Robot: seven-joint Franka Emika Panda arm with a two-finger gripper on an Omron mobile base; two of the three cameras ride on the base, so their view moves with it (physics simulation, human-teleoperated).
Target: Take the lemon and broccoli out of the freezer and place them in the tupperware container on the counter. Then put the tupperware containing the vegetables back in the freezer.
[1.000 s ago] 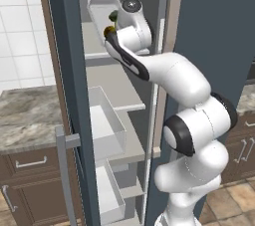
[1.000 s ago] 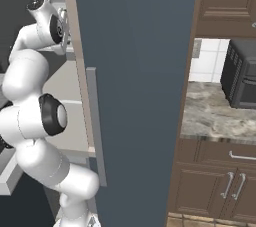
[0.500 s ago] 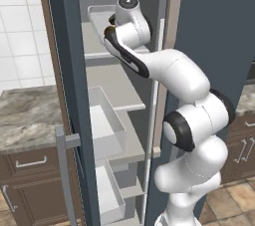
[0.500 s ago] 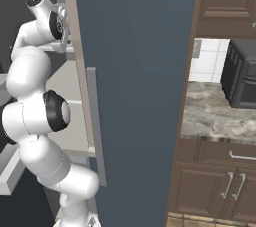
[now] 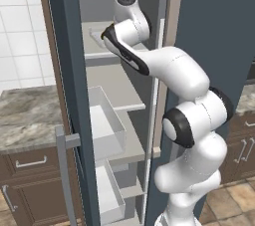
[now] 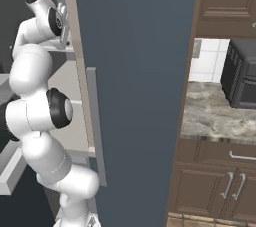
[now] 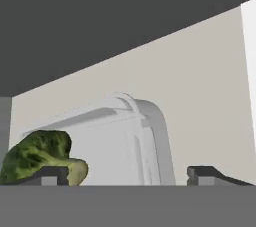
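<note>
The gripper (image 7: 129, 176) is open, fingers spread wide, inside the freezer (image 5: 67, 70). The container (image 7: 127, 141) lies on the upper shelf, long axis pointing away. The broccoli (image 7: 42, 156) sits at its near corner.

The freezer (image 5: 67, 70) is a tall, narrow, dark blue-grey cabinet standing open, with light grey shelves inside and white bins on its door. The claw (image 7: 128, 176), its tips spread wide, reaches into the upper shelf. The tupperware container (image 7: 120, 141), a shallow, pale, translucent tray with low walls and rounded corners, lies flat on that shelf directly ahead of the claw. The broccoli (image 7: 42, 157), dark green and lumpy with a paler stem end, sits in the tray just above one claw tip. The grey-beige marbled counter (image 5: 25, 118) lies well below the claw, outside the freezer, atop brown cabinets.
</note>
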